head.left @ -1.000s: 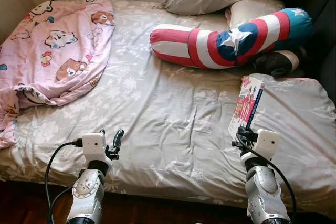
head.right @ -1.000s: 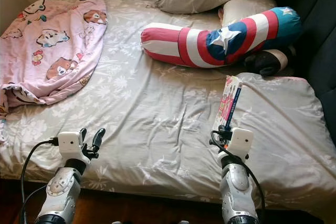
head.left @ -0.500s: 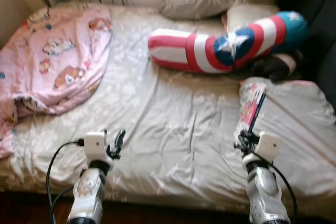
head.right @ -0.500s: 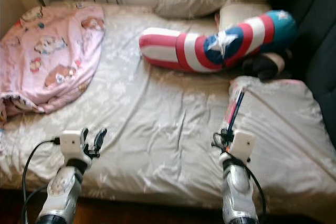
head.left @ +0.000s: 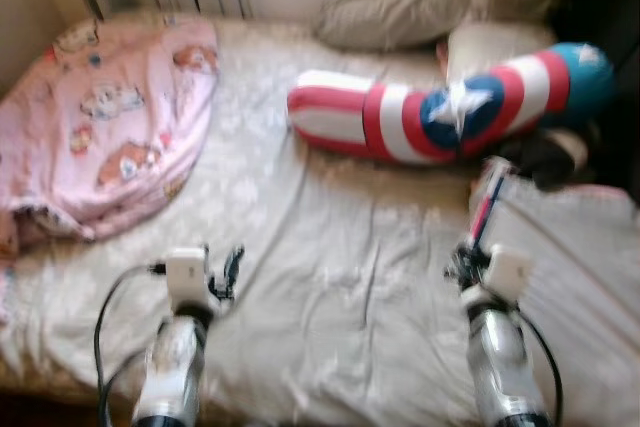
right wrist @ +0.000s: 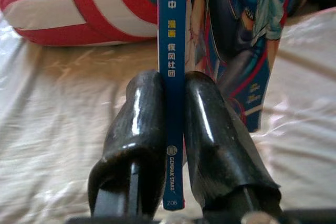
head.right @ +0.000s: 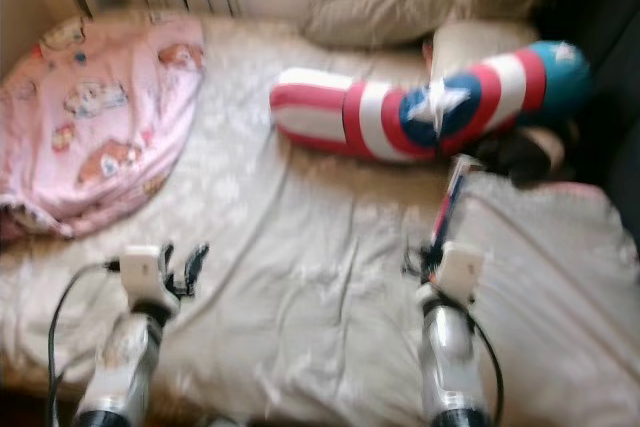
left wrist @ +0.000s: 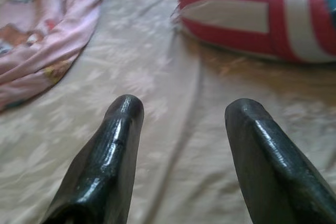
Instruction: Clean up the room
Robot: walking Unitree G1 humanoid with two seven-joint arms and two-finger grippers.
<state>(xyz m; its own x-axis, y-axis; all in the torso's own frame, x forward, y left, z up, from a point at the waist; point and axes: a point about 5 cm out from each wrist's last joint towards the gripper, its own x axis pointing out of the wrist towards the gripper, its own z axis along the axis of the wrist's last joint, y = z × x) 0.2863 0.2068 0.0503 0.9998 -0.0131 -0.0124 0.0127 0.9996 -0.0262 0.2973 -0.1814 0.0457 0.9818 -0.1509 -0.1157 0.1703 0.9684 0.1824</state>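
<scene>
The bed (head.left: 330,247) takes up nearly everything in front of the robot, its grey flowered sheet rumpled across the middle. A pink blanket (head.left: 95,137) is heaped on the robot's left side, and a long striped bolster (head.left: 440,117) in red, white and blue lies crosswise toward the head end, with a grey pillow (head.left: 440,7) behind it against the wall. The head views are smeared, so fine detail is lost.

The right gripper (right wrist: 176,129) has its two fingers pressed together on a book (right wrist: 173,40), pinching it along the blue spine. The book stands on edge, its long axis running upright between the fingers, with the colourful cover fanning out to one side. It is raised above the sheet on the bed's right side, beside the folded quilt (head.left: 590,257) there.

The left gripper (left wrist: 181,129) hovers well above the bare sheet with its fingers well apart and nothing between them; the blanket's edge lies off to its left, the bolster's end ahead.

As I judge it, the book is already in hand and what matters next is where it goes: there is room for it on the bare sheet in the middle of the bed, so the right arm can lay it down there while keeping that thin spine from slipping. The left arm is the nearer one for the blanket.
</scene>
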